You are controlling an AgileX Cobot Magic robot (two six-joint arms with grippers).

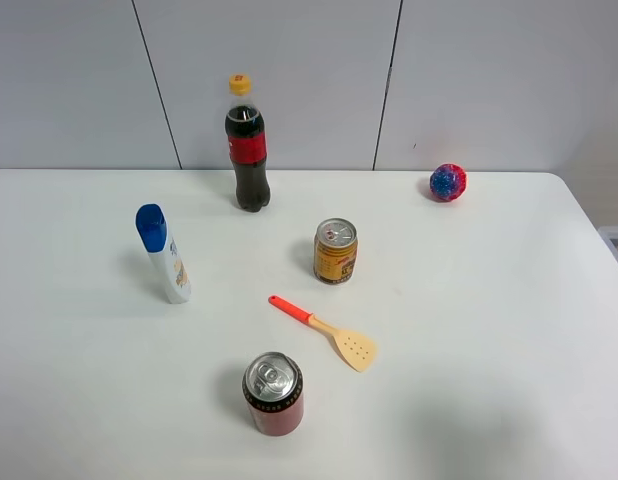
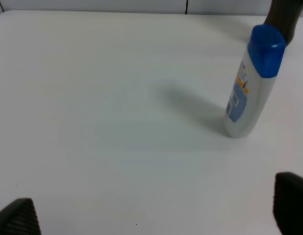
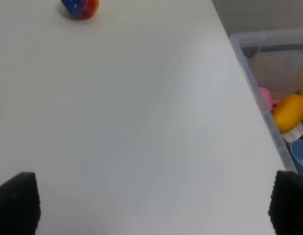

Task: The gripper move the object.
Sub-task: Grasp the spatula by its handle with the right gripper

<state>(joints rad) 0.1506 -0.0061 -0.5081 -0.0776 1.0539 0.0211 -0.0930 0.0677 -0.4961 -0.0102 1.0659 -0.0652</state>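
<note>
High view: the spatula (image 1: 324, 333) lies flat on the counter (image 1: 489, 300) between a gold can (image 1: 335, 251) and a red can (image 1: 273, 393), touching neither. Left wrist: the left fingers (image 2: 16, 218) stand wide apart, empty, with a bottle (image 2: 252, 83) beyond them. Right wrist: the right fingers (image 3: 16, 203) are likewise apart and empty, well apart from a ball (image 3: 80, 7).

A small toy spatula (image 1: 324, 331) lies flat on the white desk (image 1: 489, 300), about midway between the left and right edges and a little nearer the front edge. Its thin orange-red handle (image 1: 290, 309) points toward the far left corner, its pale yellow perforated blade (image 1: 356, 349) toward the near right corner. The left gripper (image 2: 154, 211) and right gripper (image 3: 151, 203) hover over bare desk, jaws spread wide, holding nothing.
</note>
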